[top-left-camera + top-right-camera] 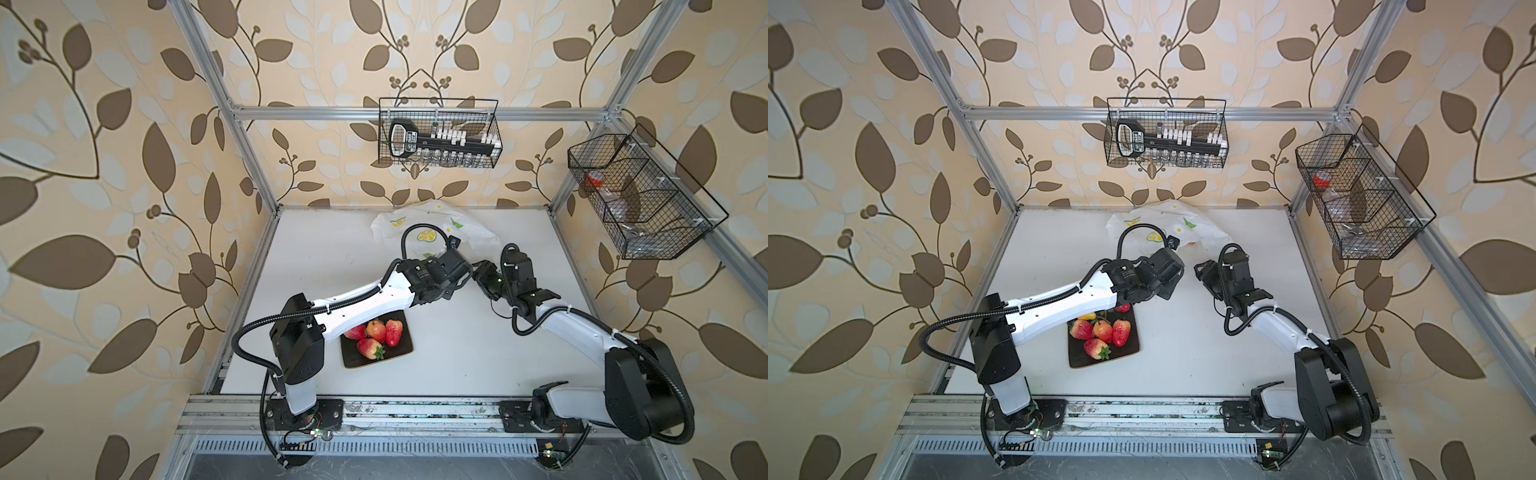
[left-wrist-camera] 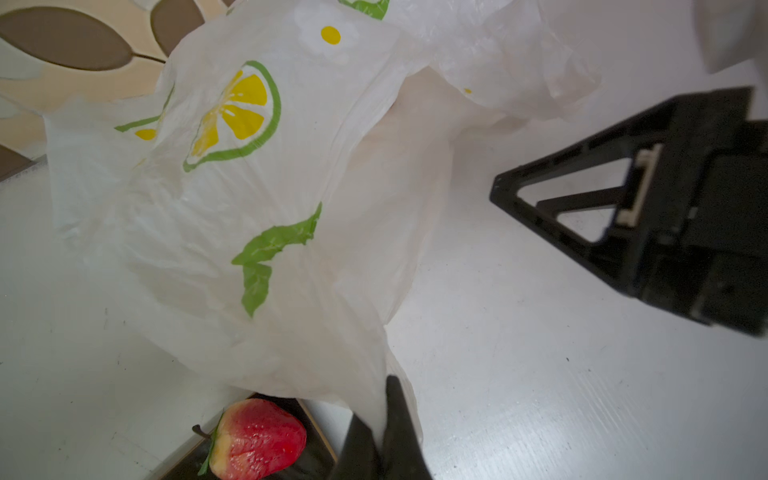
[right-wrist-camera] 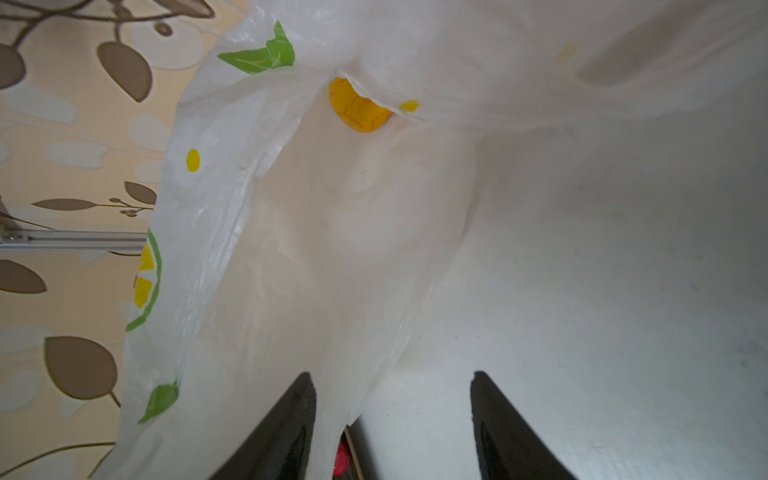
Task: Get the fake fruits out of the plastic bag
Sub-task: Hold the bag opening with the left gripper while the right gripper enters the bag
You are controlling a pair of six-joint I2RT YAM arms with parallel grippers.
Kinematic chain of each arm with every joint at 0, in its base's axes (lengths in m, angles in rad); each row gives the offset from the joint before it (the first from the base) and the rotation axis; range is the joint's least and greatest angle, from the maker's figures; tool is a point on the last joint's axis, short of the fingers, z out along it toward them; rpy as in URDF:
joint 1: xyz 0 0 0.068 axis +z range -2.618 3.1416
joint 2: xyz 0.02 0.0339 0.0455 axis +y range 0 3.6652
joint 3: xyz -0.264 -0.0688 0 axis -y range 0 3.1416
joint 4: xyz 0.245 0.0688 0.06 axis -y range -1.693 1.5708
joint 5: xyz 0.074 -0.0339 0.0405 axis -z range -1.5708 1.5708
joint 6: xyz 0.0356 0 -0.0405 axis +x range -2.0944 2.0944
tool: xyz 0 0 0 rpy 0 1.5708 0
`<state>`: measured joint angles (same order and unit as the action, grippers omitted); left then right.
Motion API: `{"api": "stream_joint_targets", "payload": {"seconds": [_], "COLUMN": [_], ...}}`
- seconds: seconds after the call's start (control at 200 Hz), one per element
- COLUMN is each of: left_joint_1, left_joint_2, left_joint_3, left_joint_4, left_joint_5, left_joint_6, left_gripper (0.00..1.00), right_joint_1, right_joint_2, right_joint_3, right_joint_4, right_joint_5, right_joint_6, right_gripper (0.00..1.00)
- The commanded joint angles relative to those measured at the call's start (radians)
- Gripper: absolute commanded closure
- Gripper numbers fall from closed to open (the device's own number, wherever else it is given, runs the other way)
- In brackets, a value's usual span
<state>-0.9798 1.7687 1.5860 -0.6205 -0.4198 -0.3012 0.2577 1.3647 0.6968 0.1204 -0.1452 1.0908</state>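
Left wrist view: left gripper point(image 2: 380, 409), shut on the rim of the plastic bag point(image 2: 249, 199), apparently props its mouth open so the half-open, empty right gripper point(image 3: 390, 376) can reach the yellow fruit point(image 3: 357, 110) inside.

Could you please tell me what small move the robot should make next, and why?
Probably ease the open right hand forward into the bag: the left hand pinches the bag's edge, its mouth gapes, and a yellow fruit shows inside.
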Motion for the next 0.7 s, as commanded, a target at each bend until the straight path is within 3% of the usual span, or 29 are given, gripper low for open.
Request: {"api": "stream_joint_targets", "payload": {"seconds": [0.0,0.21,0.305,0.4,0.485,0.695], "left_joint_1": [0.009,0.009,0.01,0.02,0.042,0.121], "left_joint_2": [-0.06,-0.066,-0.078,-0.086,-0.096,-0.138], "left_joint_3": [0.006,0.026,0.026,0.031,0.025,-0.022], "left_joint_4": [0.033,0.036,0.042,0.043,0.046,0.073], "left_joint_5": [0.031,0.075,0.095,0.102,0.122,0.239], "left_joint_6": [0.034,0.077,0.097,0.108,0.11,0.122], "left_gripper": [1.0,1.0,1.0,1.0,1.0,1.0], "right_joint_1": [0.03,0.094,0.113,0.123,0.118,0.067], "right_joint_2": [0.076,0.244,0.31,0.341,0.332,0.243], "right_joint_3": [0.062,0.173,0.192,0.19,0.168,0.07], "right_joint_4": [0.136,0.231,0.321,0.414,0.485,0.542], "right_joint_5": [0.032,0.135,0.167,0.199,0.193,0.032], "right_joint_6": [0.171,0.268,0.233,0.046,-0.202,-0.834], "right_gripper": [0.4,0.4,0.41,0.42,0.43,0.43]}}
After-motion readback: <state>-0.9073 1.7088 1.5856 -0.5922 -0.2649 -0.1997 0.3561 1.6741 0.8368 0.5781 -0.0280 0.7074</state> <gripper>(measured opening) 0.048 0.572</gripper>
